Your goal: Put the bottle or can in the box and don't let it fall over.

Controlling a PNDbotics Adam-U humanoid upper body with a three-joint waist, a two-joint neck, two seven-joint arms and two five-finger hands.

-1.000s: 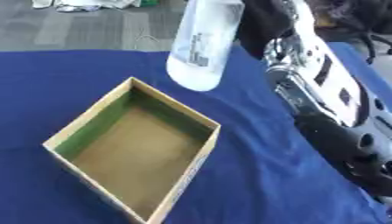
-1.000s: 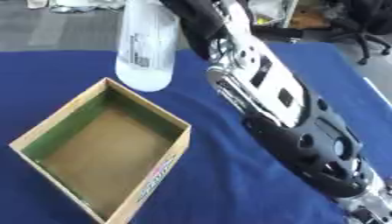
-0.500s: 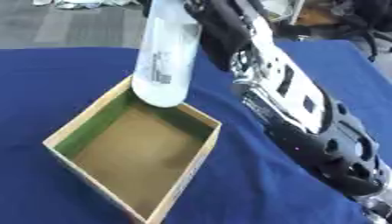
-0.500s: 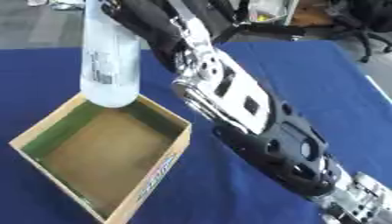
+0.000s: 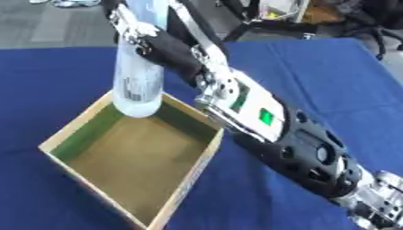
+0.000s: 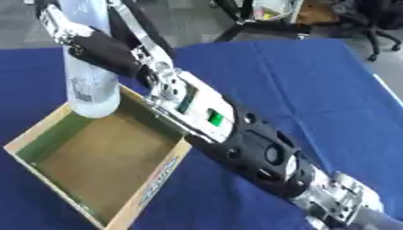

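Clear plastic is what I am looking at first: a water bottle (image 5: 138,81) with a pale printed label, hanging upright with a slight tilt over the far left corner of the cardboard box (image 5: 94,184). Its rounded base is hanging above the box, and it is not touching the cardboard. I am gripping it with my right hand (image 5: 161,42), whose fingers are curling round the upper part of the bottle near the top of both views, so the neck and cap are cut off by the frame. My right arm (image 5: 267,130) is stretching diagonally from the near right corner up to the far left, black with silver joints and a small green patch on the forearm casing. Below it, the open box is lying askew on the blue tabletop (image 5: 330,76), its inside showing a brown floor and green-lined walls. Beyond the far edge of the cloth, grey floor and the legs of a black office chair (image 6: 370,31) are showing.
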